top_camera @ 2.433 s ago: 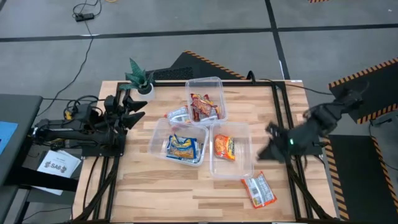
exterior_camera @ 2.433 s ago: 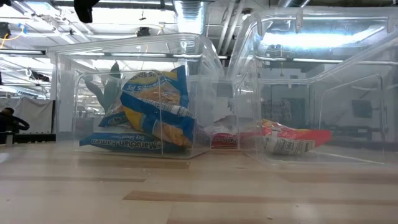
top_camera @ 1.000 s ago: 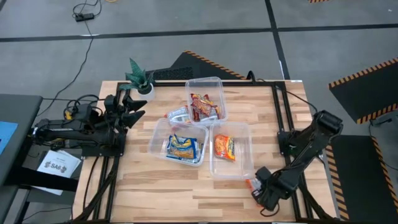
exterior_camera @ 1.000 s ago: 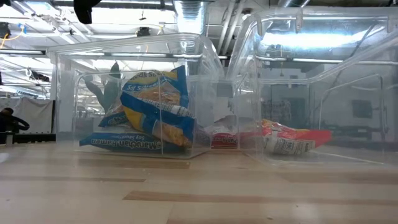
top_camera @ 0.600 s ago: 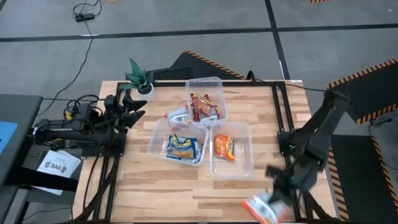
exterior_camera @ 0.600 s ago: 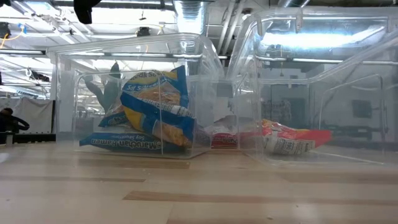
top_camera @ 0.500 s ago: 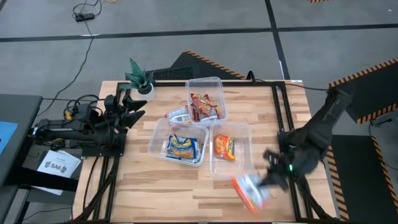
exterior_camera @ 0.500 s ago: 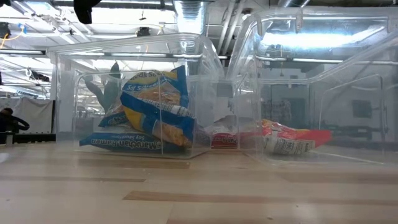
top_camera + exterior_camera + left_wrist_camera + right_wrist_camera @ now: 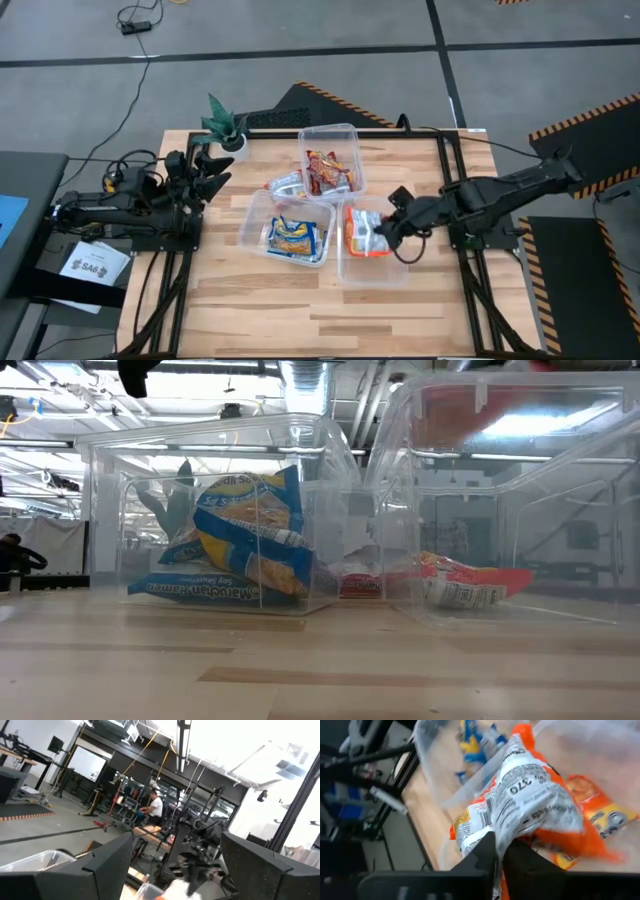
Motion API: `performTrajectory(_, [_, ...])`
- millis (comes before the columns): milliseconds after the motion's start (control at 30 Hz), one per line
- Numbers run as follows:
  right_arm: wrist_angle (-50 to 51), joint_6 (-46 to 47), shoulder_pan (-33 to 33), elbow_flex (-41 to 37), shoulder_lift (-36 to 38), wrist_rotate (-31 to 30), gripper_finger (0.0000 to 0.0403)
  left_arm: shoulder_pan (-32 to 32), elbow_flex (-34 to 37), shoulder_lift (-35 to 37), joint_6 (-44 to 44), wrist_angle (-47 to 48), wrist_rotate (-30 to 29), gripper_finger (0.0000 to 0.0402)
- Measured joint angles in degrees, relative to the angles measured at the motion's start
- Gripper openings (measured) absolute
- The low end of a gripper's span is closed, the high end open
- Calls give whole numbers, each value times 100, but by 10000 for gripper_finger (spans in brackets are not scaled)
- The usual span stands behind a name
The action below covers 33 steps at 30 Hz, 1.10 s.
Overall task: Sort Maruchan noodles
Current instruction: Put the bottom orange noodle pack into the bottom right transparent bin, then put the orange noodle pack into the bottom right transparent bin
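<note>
My right gripper (image 9: 387, 231) is shut on an orange-white Maruchan noodles packet (image 9: 366, 231), held over the near right clear bin (image 9: 395, 268). An orange packet (image 9: 592, 807) lies on that bin's floor. The near left bin (image 9: 255, 215) holds blue-yellow packets (image 9: 294, 238), and the far bin (image 9: 345, 135) holds red ones (image 9: 327, 170). Another packet (image 9: 284, 185) lies on the table between the bins. My left gripper (image 9: 177, 867) waits open at the table's left edge. My right gripper pinches a fold of the packet's white back between its two fingers. The fingers come from the table's right, slanting down. The packet is lifted clear above the bin, its white printed back (image 9: 535, 802) facing the wrist camera.
A small potted plant (image 9: 222, 125) stands at the far left corner. The three clear bins sit close together mid-table. Bare wood (image 9: 300, 310) stretches along the near edge. A person shows far off in the room in the left wrist view.
My right gripper has taken the orange-white packet from the table's near right corner and lifted it clear. It has then swung toward the far edge and the left with it, to above the near right bin.
</note>
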<state>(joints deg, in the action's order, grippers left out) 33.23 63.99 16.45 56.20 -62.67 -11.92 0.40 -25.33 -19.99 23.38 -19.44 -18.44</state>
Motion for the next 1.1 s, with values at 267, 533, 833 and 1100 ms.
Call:
performTrajectory(267, [168,-170,-292,4,161,343,167,0,-2,0,0,-3,0,288])
performTrajectory(533, [-1009,-1022,-625,284,639,-94,246,0,-289,-430,-89,-38,-64,288])
performTrajectory(833, [-3928,-4066,-1177,303,517,-321,252,0,-1142,-1542,-1175,375,837,288])
performTrajectory(1100, [-4187,-4178,-1407,293,422,-321,253,0,-1215,-1692,-1167,461,868,288])
